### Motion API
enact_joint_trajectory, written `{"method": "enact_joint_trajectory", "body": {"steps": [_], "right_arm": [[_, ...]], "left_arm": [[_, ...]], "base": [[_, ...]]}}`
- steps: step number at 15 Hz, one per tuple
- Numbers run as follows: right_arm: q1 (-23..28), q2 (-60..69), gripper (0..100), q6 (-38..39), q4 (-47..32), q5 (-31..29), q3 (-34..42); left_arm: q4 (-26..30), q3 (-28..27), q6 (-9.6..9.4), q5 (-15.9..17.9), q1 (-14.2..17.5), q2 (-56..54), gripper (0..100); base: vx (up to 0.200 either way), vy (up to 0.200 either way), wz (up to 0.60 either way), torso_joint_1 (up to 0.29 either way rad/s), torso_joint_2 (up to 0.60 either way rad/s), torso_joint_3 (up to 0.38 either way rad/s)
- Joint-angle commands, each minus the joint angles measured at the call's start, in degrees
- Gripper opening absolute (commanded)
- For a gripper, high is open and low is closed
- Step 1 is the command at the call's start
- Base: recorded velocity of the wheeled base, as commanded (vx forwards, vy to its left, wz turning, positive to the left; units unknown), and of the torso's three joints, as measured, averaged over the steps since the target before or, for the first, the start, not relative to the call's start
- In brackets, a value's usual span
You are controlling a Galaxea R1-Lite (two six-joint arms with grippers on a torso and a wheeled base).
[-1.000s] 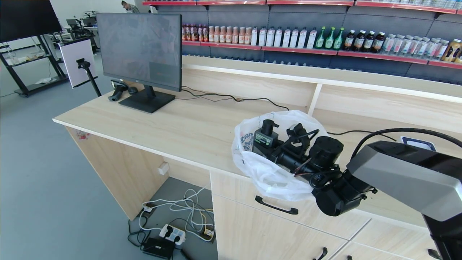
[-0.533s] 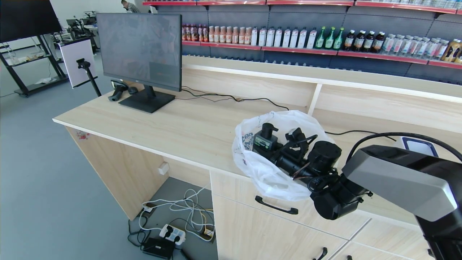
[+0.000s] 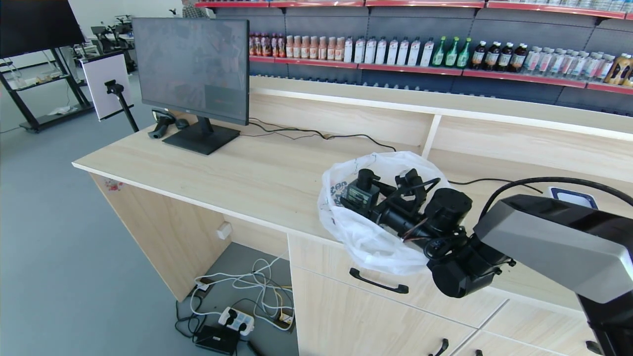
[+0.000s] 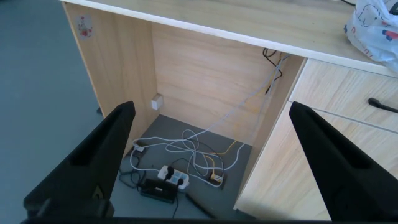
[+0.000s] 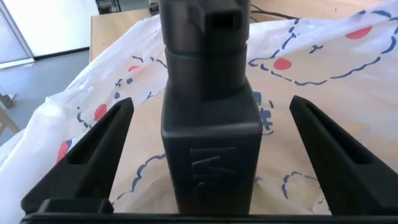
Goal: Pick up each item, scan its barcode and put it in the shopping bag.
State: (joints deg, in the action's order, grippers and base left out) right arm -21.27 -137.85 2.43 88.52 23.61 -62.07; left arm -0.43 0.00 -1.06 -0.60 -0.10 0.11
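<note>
The black pump bottle (image 3: pixel 357 194), upright a second ago, is still upright in the mouth of the white printed plastic shopping bag (image 3: pixel 368 242), right of centre on the bench (image 3: pixel 237 173). The right gripper (image 5: pixel 211 106) is spread wide, clear of the bottle's sides; release is judged under way.

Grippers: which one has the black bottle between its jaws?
The right gripper, over the shopping bag, jaws open; the left gripper hangs empty above floor cables.

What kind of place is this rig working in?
Probably a shop checkout, maybe a mock one: a wooden counter with a monitor, wall shelves lined with bottled drinks behind it, and a plastic shopping bag on the counter.
</note>
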Motion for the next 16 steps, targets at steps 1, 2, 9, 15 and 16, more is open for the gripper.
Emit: {"method": "enact_joint_trajectory", "body": {"steps": [1, 2, 9, 15, 16], "right_arm": [[0.18, 4.70, 100, 1.09, -0.36, -0.06, -0.50], [0.44, 6.10, 100, 1.27, -0.71, -0.06, -0.15], [1.67, 28.69, 100, 1.09, -10.73, -1.90, 9.16], [-1.75, 57.08, 100, -1.90, -13.46, -11.31, 41.42], [-2.28, 58.40, 100, -2.60, -13.46, -11.40, 42.65]], "left_arm": [[-0.01, 0.00, 0.01, -0.02, 0.10, -0.02, 100], [-0.01, 0.00, 0.01, -0.02, 0.10, -0.02, 100], [-0.01, 0.00, 0.09, -0.02, 0.01, -0.02, 100], [0.08, 0.00, -0.08, -0.02, 0.01, -0.02, 100], [0.08, 0.00, -0.08, -0.02, 0.01, -0.02, 100]], "base": [[0.000, 0.000, 0.00, 0.000, 0.00, 0.000], [0.000, 0.000, 0.00, 0.000, 0.00, 0.000], [0.000, 0.000, 0.00, 0.000, 0.00, 0.000], [0.000, 0.000, 0.00, 0.000, 0.00, 0.000], [0.000, 0.000, 0.00, 0.000, 0.00, 0.000]]}}
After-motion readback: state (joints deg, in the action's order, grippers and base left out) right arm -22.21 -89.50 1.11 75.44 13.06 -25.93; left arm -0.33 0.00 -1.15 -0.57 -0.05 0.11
